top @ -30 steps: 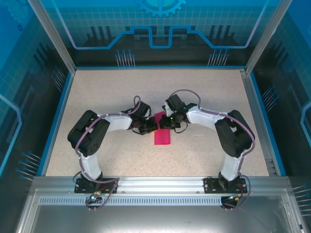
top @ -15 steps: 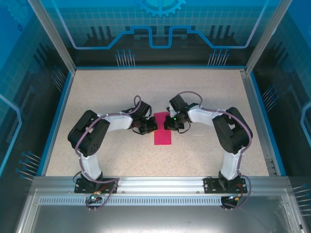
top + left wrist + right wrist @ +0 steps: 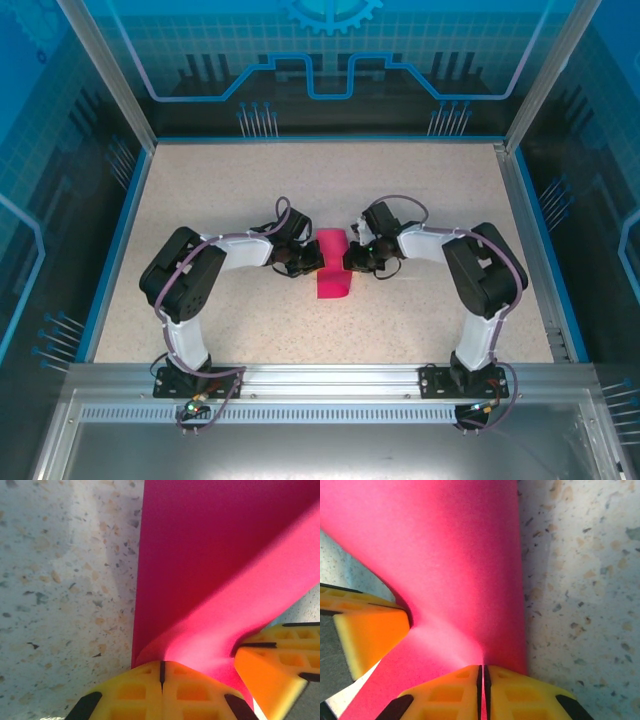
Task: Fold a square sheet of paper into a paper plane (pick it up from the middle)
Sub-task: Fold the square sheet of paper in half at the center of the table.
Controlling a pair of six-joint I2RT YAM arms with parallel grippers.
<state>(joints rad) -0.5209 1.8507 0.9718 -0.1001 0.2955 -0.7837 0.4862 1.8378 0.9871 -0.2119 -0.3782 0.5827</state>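
Magenta-pink square sheet of thin paper [image 3: 334, 276] lies at the centre of the speckled table [image 3: 200, 180], doubled into a strip. Left end effector [image 3: 161, 669] and right end effector [image 3: 482, 669] each pinch opposite edges, fingers fully closed. Likely step: folding. The next move needs aligned edges.

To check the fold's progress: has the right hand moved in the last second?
Yes. In the top view the right hand, shut on the pink sheet, has shifted slightly toward the table's right rim and the near edge.
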